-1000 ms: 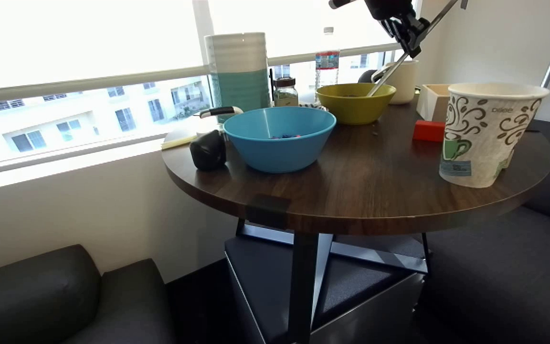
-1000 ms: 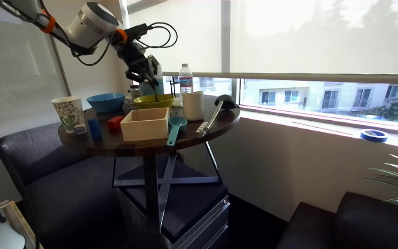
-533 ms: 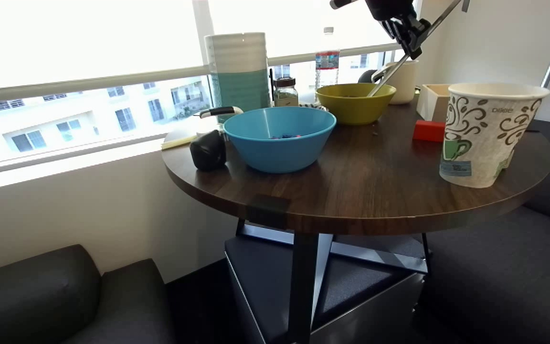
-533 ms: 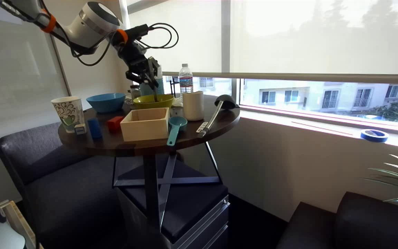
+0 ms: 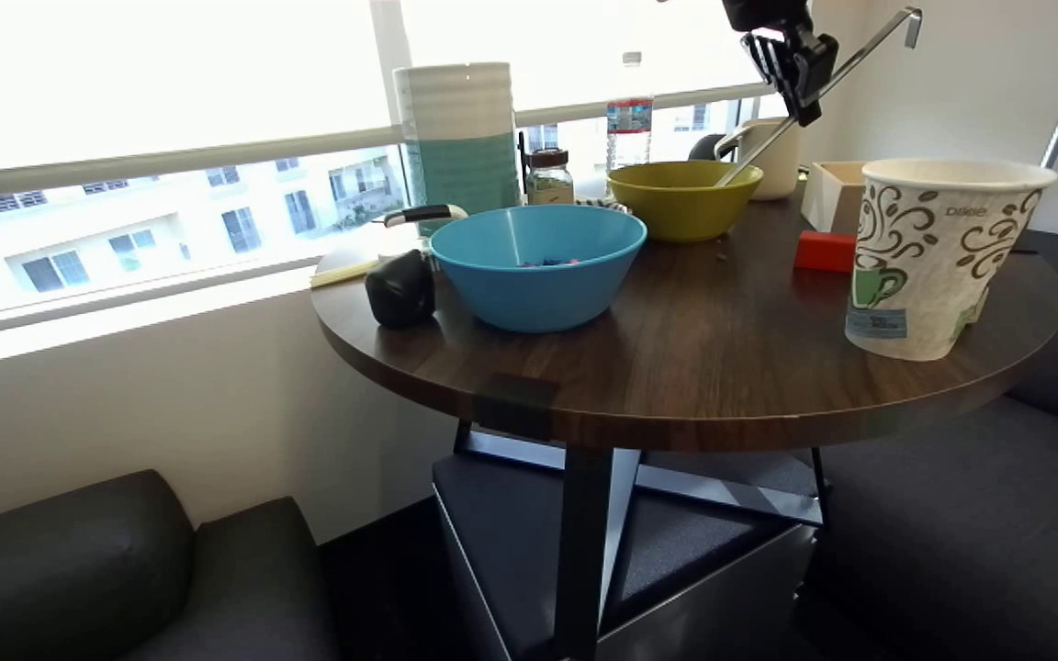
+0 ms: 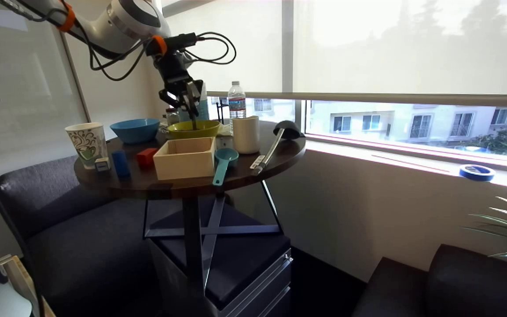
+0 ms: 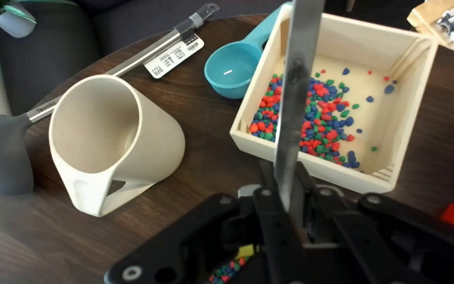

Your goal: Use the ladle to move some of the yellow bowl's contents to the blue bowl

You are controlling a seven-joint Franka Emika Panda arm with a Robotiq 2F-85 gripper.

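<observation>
1. Silver ladle (image 7: 302,47): slanting, lower end inside the yellow bowl (image 5: 680,207); cup hidden by the bowl's wall. Hooked handle tip stands free up top.
2. Robotiq gripper (image 7: 285,175): above the yellow bowl, fingers pinched on the ladle's handle, parted only by its thickness.
3. Beneath the gripper, wrist view: sliver of yellow, red, green and blue pebbles (image 7: 227,270).
4. Blue bowl (image 5: 538,289): near the yellow one on a round wooden table (image 5: 694,367); reddish and dark bits (image 5: 555,263) show over its near rim.
5. Wooden box (image 7: 361,43): similar pebbles, mostly to one side. Turquoise scoop (image 7: 233,67) just beside.
6. Cream mug (image 7: 158,134); grey Tovolo ladle (image 7: 4,154) lying past it.
7. Dixie paper cup (image 5: 933,266), upright; red block (image 5: 825,252) near it.
</observation>
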